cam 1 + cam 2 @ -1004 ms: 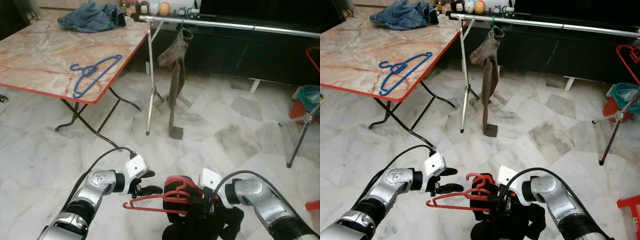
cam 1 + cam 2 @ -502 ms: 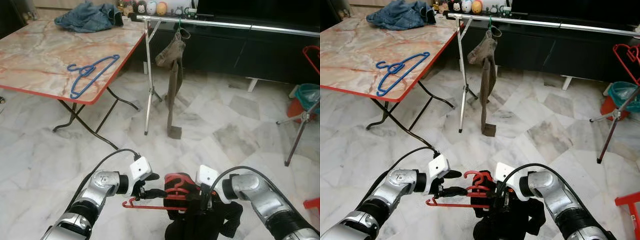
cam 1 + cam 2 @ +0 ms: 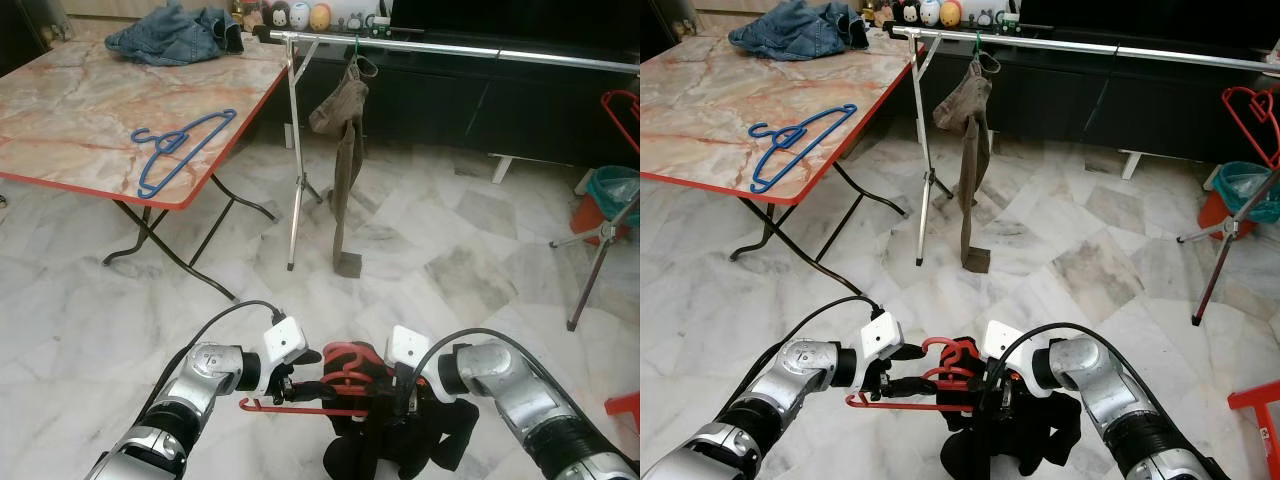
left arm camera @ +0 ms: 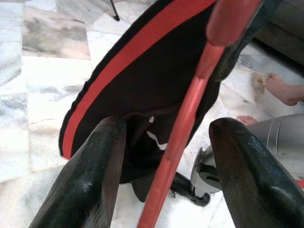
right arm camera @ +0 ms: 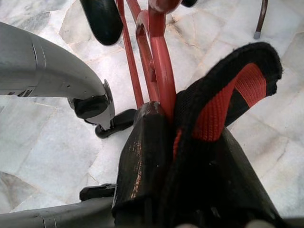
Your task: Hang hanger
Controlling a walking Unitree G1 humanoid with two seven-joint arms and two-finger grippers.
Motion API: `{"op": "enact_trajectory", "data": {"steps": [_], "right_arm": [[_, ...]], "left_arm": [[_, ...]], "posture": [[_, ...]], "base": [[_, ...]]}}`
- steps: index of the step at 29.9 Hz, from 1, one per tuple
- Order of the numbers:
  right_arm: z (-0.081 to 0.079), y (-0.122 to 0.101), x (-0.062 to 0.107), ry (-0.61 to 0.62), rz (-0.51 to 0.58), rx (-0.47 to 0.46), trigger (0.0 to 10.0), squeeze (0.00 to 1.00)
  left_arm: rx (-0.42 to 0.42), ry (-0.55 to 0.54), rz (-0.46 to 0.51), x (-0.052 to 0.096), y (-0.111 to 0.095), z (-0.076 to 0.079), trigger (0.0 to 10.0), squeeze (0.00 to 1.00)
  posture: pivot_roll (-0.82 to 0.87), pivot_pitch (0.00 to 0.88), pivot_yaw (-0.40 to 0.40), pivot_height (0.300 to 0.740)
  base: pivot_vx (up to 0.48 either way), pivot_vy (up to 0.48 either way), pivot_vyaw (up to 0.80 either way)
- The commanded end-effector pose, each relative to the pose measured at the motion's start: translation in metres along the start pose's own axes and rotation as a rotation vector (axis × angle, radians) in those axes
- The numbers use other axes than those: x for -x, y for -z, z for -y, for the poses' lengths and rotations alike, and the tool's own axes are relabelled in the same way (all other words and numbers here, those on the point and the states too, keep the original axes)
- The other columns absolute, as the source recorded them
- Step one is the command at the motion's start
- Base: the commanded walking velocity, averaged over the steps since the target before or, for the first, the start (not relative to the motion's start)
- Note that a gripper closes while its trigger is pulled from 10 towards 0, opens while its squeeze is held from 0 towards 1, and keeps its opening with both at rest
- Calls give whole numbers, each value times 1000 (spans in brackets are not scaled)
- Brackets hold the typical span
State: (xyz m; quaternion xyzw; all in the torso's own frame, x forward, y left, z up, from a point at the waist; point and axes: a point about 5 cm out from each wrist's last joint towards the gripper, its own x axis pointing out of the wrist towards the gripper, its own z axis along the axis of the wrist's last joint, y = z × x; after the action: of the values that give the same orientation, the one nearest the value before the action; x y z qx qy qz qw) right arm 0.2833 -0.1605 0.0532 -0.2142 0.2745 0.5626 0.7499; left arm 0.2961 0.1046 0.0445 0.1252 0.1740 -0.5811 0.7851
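A red hanger (image 3: 318, 404) with a black, red-striped garment (image 3: 400, 452) draped on it is held low over the floor in front of me. My right gripper (image 3: 396, 396) is shut on the hanger near its hook, with the cloth bunched against one finger (image 5: 142, 156). My left gripper (image 3: 291, 384) is open, and the hanger's red bar (image 4: 178, 152) runs between its two fingers (image 4: 95, 175) without touching them. The silver clothes rail (image 3: 450, 48) stands farther ahead, with a brown garment (image 3: 345, 130) hanging from a green hanger on it.
A folding marble-top table (image 3: 60, 110) at the left carries a blue hanger (image 3: 180, 146) and a heap of denim clothes (image 3: 175, 38). At the right stand a tripod stand (image 3: 600, 250), a teal bin (image 3: 615, 190) and a red hanger (image 3: 620, 105). Marble floor lies between me and the rail.
My left gripper has moved right, up to the red hanger, and its fingers now straddle the bar. The right gripper keeps its hold. The camera has shifted slightly.
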Motion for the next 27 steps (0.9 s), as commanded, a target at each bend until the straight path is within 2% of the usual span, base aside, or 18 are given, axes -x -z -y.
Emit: {"op": "enact_trajectory", "data": {"steps": [1,15,16,17,18,19,20,21,27], "right_arm": [[0,-7,1,-11,17,24,10000,0],[-2,-15,4,-51,-15,62,10000,0],[-2,-15,4,-53,-16,63,10000,0],[-2,-15,4,-53,-16,63,10000,0],[-2,-15,4,-54,-19,62,10000,0],[-2,-15,4,-54,-20,62,10000,0],[-2,-16,4,-54,-21,63,10000,0],[-2,-16,4,-55,-22,63,10000,0],[-2,-18,3,-60,-23,65,10000,0]], "left_arm": [[-14,8,-34,-2,2,1,10000,0],[-15,7,-70,-5,8,5,10000,0],[-14,6,-74,-6,8,5,6627,0],[-14,6,-74,-6,8,5,6627,0],[-15,3,-76,-6,9,5,2314,0],[-15,0,-76,-6,9,5,2314,0],[-15,-1,-77,-6,9,5,314,0],[-14,-1,-78,-6,10,5,0,0],[-8,3,-86,-7,12,7,0,0]], "posture": [[-33,73,-10,740],[-41,74,-16,740],[-40,74,-17,740],[-40,74,-17,740],[-40,75,-18,740],[-40,75,-18,740],[-40,75,-18,740],[-40,75,-18,740],[-42,73,-19,740]], "base": [[0,0,0],[0,0,0],[0,0,0],[0,0,0],[0,0,0],[0,0,0],[0,0,0],[0,0,0],[0,0,0]]}}
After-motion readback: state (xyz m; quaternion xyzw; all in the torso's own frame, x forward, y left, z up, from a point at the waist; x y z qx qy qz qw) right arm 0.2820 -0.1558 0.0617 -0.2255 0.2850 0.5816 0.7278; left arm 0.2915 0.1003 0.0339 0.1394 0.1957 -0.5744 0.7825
